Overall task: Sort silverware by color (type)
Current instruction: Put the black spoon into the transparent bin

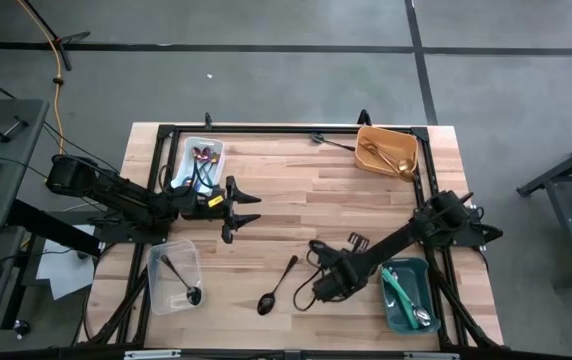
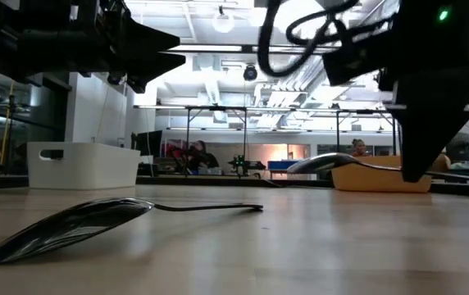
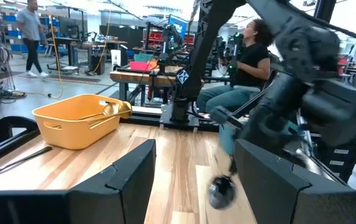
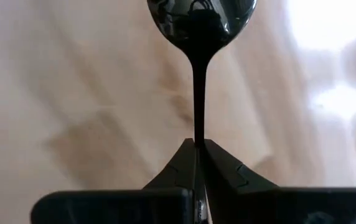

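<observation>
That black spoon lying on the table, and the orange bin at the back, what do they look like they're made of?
The black spoon looks like metal with a glossy black coating: its bowl mirrors the ceiling lights. It could be glossy plastic. The orange bin looks like matte moulded plastic, with soft rounded rims, a cut-out handle and no sharp reflections.

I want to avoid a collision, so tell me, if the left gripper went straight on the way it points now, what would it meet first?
Probably the right arm: the left gripper, jaws open, points across bare table toward it. The black spoon seems to lie below that line, though depth is unclear.
</observation>
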Controlling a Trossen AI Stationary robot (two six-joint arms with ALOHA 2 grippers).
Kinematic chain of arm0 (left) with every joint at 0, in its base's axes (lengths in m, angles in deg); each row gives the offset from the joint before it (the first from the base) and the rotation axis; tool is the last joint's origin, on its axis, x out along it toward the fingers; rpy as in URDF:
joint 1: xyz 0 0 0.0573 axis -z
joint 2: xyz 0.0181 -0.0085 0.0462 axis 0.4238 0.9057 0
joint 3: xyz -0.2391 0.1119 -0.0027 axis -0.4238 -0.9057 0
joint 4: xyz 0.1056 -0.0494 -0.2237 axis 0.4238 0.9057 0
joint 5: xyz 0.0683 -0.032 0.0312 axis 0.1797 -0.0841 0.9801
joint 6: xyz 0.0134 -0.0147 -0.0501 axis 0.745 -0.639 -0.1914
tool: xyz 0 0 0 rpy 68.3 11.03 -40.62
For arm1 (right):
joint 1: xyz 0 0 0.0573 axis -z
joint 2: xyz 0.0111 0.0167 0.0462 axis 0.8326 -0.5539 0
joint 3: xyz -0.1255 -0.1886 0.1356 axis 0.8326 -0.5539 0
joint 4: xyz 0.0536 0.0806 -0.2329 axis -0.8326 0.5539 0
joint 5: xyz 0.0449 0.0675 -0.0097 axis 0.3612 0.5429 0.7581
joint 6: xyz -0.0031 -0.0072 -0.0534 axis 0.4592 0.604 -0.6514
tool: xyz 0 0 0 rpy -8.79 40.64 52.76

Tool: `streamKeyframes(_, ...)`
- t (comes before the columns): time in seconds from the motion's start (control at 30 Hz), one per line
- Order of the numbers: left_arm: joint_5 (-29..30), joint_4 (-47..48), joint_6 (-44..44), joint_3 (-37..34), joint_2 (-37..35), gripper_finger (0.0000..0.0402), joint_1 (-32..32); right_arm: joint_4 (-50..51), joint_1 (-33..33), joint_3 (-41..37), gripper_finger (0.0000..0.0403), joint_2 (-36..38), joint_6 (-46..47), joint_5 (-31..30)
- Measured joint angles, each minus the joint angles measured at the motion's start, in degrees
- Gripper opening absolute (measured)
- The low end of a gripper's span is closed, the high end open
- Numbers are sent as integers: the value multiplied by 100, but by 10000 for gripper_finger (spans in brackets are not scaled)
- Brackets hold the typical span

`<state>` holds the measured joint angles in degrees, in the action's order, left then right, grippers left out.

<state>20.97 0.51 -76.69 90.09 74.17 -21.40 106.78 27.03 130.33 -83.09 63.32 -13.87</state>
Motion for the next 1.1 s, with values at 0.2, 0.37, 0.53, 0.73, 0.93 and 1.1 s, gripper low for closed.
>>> streamKeyframes(0.2,0,-24,2,0,0,211,1,-1287,265,-1514,5,1128,129,-61)
streamKeyframes(0.37,0,-93,143,0,0,211,1,-3326,456,-2828,5,2382,-268,-570)
streamKeyframes(0.53,0,-277,113,0,0,211,1,-6353,713,-3766,5,3064,-1707,-1526)
streamKeyframes(0.73,0,-294,106,0,0,211,1,-9710,1233,-4365,5,2966,-3911,-1847)
streamKeyframes(0.93,0,-291,94,0,0,211,1,-11176,1819,-4455,5,2667,-4809,-1368)
streamKeyframes(1.1,3,-290,94,0,0,211,1,-11748,2243,-4457,5,2436,-5173,-883)
